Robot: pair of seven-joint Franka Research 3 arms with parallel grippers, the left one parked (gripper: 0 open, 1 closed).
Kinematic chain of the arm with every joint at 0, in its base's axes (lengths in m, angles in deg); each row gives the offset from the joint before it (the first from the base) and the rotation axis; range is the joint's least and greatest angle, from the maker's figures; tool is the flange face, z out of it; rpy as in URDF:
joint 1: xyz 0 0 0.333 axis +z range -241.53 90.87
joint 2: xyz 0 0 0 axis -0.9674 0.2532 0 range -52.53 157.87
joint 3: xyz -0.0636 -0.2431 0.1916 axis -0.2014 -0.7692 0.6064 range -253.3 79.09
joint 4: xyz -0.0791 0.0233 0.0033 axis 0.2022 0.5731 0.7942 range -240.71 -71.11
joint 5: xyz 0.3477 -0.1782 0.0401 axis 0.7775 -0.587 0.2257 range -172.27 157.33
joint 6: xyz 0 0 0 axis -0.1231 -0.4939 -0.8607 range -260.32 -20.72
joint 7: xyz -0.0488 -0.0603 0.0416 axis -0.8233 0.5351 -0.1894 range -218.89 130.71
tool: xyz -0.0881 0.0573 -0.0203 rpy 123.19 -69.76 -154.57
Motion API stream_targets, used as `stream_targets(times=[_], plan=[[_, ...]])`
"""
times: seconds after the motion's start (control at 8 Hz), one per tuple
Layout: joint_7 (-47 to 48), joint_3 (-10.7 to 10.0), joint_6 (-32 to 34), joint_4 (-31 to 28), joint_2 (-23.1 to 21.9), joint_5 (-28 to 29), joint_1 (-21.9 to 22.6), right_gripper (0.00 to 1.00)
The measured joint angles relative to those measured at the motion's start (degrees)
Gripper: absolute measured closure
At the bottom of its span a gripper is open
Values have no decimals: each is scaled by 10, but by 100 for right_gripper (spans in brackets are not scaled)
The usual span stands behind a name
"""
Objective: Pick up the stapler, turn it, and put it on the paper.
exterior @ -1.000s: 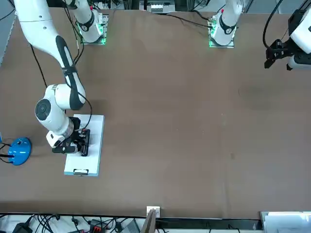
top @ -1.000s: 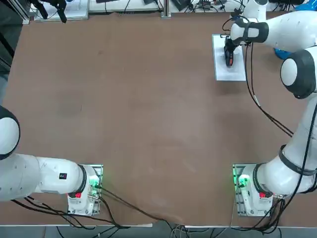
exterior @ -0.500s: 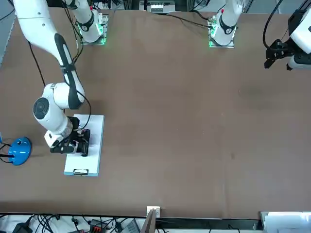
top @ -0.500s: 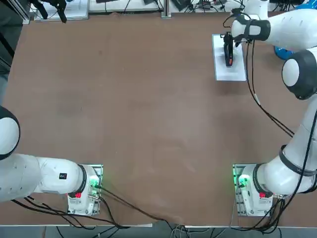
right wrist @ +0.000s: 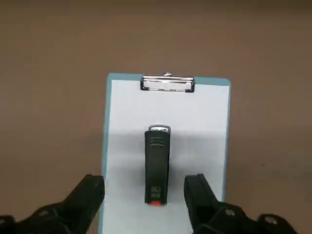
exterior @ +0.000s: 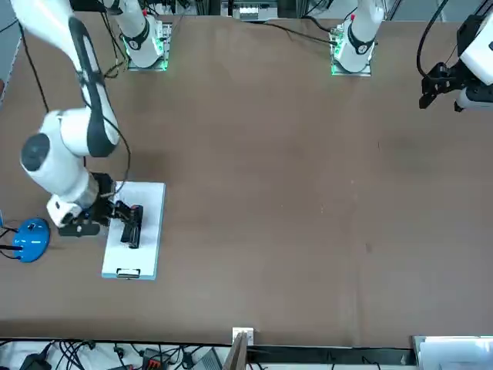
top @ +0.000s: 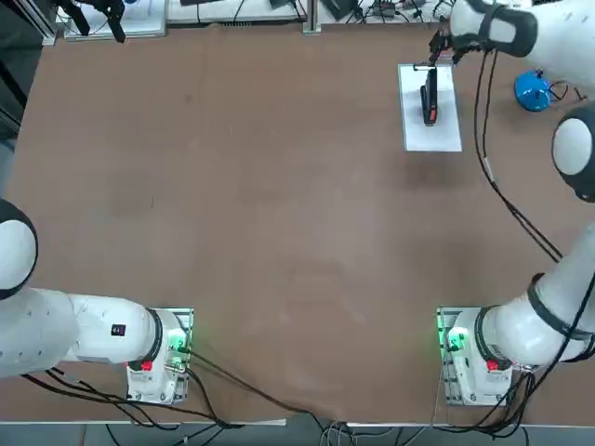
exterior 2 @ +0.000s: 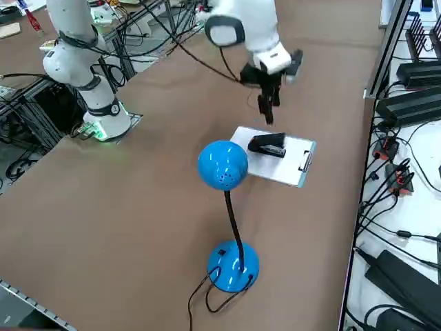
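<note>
The paper (top: 432,110) lay flat on the table (top: 260,204), near the blue lamp (exterior 2: 224,165); everything else is placed from that sheet. The right gripper (right wrist: 146,195) hung above the sheet, its fingers spread apart and holding nothing. The stapler (right wrist: 157,165) rested on the middle of the sheet, lengthwise, its red mark pointing away from the clip (right wrist: 167,84). The task looked essentially finished, with only the arm's retreat left.
</note>
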Motion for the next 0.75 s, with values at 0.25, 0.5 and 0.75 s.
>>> stream_targets(times=[0.25, 0.5, 0.75], plan=[[0, -1, 100, 26, -55, 0, -2, 0], [-1, -6, 233, 78, -96, 0, -9, 0], [-2, -14, 307, 96, -138, 0, -11, 0]])
